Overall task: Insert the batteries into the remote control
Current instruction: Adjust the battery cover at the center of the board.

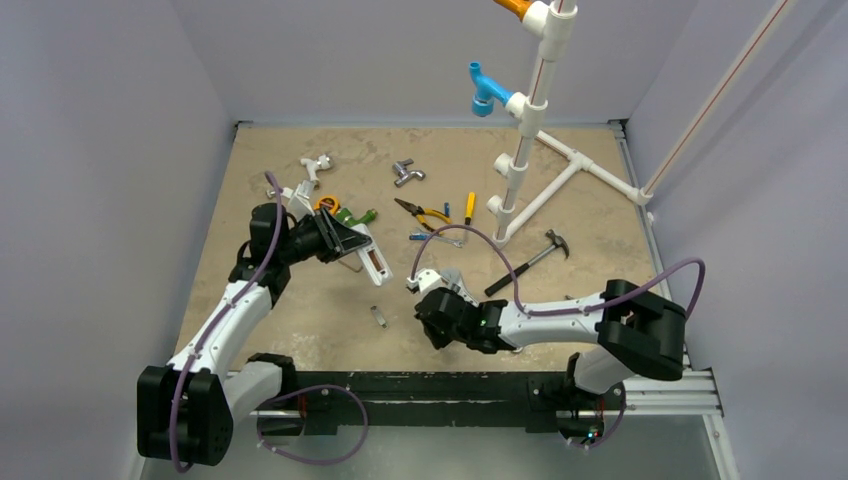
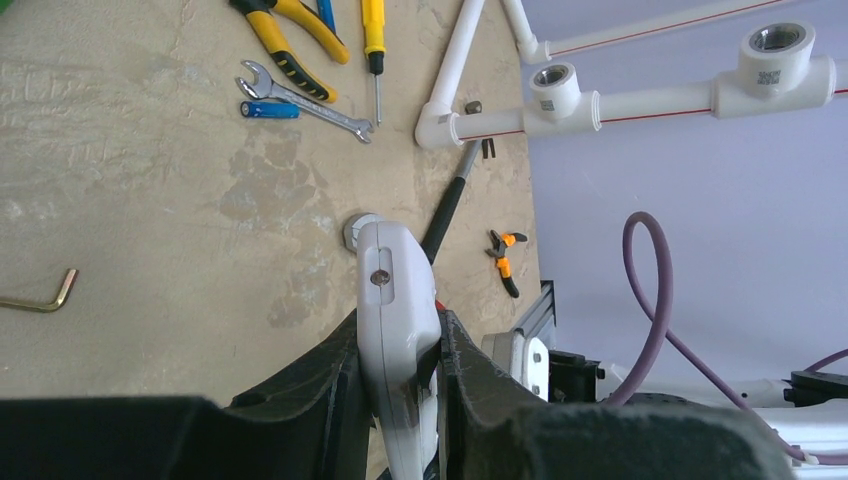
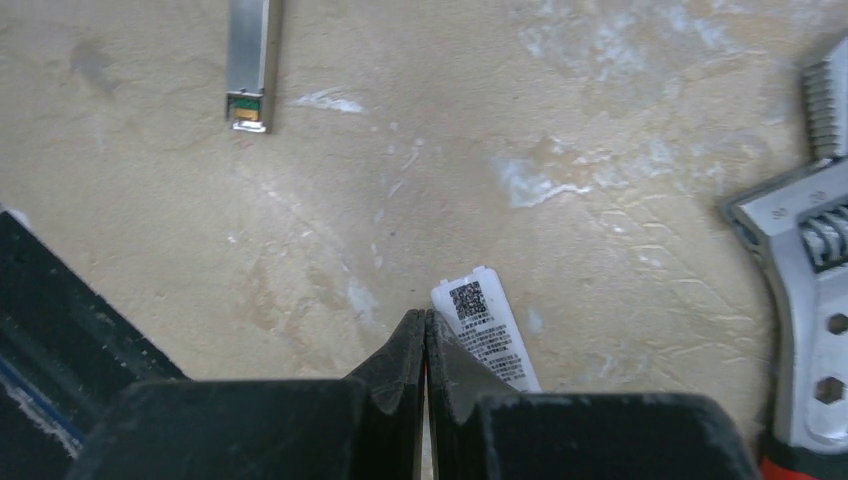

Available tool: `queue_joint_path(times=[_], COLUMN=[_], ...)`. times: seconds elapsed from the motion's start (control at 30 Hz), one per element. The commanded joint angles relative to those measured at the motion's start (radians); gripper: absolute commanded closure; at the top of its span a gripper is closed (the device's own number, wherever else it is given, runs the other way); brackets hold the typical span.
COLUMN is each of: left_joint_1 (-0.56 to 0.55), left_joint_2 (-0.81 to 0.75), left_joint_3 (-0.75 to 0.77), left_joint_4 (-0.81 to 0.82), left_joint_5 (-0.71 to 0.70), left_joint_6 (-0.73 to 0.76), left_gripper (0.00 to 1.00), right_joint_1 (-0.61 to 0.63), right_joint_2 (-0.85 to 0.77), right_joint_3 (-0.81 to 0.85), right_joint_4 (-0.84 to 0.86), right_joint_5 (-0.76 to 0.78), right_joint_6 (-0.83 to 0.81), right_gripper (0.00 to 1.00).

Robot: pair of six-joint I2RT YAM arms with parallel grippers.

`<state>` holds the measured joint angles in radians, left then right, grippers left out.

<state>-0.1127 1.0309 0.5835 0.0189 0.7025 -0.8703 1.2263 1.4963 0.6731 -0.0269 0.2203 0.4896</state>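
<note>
My left gripper (image 1: 345, 243) is shut on the white remote control (image 1: 371, 262), held above the table on the left. In the left wrist view the remote control (image 2: 395, 290) stands edge-on between the fingers, a small screw showing on its side, and my left gripper (image 2: 400, 328) clamps its lower part. One blue battery (image 2: 268, 110) lies beside a spanner, and the same battery (image 1: 420, 237) shows near the table's middle. My right gripper (image 3: 425, 322) is shut and empty, low over the table. A white cover with a QR label (image 3: 486, 335) lies flat next to its tip. My right gripper (image 1: 420, 303) is near mid-table.
A silvery metal piece (image 3: 248, 60) lies ahead of the right gripper and a red-handled adjustable wrench (image 3: 812, 300) to its right. Pliers (image 1: 425, 213), a yellow screwdriver (image 1: 469, 207), a hammer (image 1: 530, 262) and a white pipe frame (image 1: 520, 170) occupy the far side. A hex key (image 2: 40, 298) lies left.
</note>
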Motion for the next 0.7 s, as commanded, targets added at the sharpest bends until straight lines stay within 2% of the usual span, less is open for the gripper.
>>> queue_joint_path(times=[0.0,0.17,0.43,0.57,0.67], left_joint_1=[0.009,0.009,0.016,0.026,0.036], left_joint_2=[-0.009,-0.009,-0.009,-0.025,-0.043], left_joint_3=[0.032,0.035,0.067,0.076,0.075], left_joint_4=[0.020,0.018,-0.003,-0.017,-0.071], left_joint_5=[0.020,0.022,0.029,0.029,0.029], left_joint_6=[0.017,0.017,0.019,0.033,0.044], left_gripper=[1.00,1.00,1.00,1.00,1.00], right_joint_1=[-0.036,-0.068,-0.082,-0.150,-0.239], right_joint_2=[-0.012,-0.011,-0.020,-0.031,-0.034], right_joint_3=[0.002,0.021,0.197,0.248,0.260], right_joint_4=[-0.092,-0.065,-0.043,-0.068,-0.056], right_joint_5=[0.104,0.102,0.079,0.041,-0.032], right_joint_6=[0.006,-0.008,-0.097,-0.128,-0.166], right_gripper=[1.00,1.00,1.00,1.00,0.88])
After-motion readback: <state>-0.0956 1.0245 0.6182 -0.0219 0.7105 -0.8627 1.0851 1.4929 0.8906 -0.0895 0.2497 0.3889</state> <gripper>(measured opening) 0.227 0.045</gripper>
